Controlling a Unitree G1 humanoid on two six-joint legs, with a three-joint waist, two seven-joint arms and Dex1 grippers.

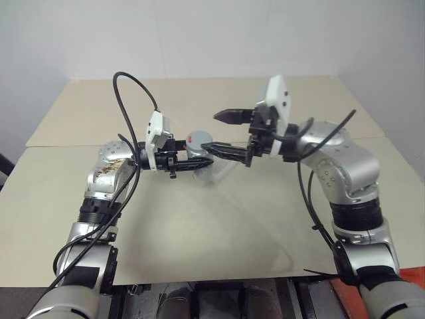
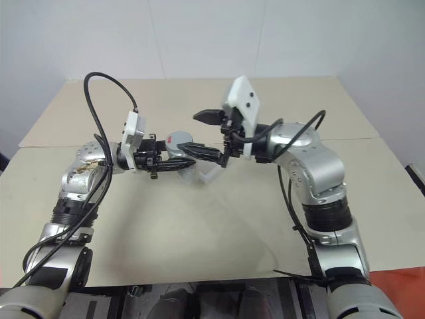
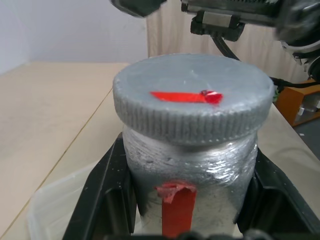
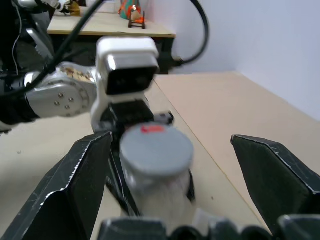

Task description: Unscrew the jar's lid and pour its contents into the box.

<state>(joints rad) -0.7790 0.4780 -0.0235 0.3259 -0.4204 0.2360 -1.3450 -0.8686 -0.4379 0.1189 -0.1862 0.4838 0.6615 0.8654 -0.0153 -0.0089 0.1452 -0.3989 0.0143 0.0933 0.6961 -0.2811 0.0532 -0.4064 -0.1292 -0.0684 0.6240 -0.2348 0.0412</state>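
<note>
1. The left claw (image 1: 199, 164) is clamping the jar (image 3: 192, 187) upright above the box (image 2: 209, 174) on the counter (image 1: 219, 226).
2. The grey lid (image 4: 156, 146) is sitting screwed on.
3. The right claw (image 1: 224, 133) is hanging wide open beside it; it should centre over the cap, close squarely, then twist.

Both arms reach in from the lower corners of the left eye view and meet near the frame's centre. Left gripper (image 1: 199, 161), left of centre, points level toward the right side of the frame, its two black fingers (image 3: 100, 200) clamped against the sides of the jar (image 1: 197, 144). Right gripper (image 1: 224, 133), just right of centre and slightly higher, points level toward the left, jaws spread wide, one finger above and one below, gripping nothing. Each wrist carries a white camera housing.
</note>
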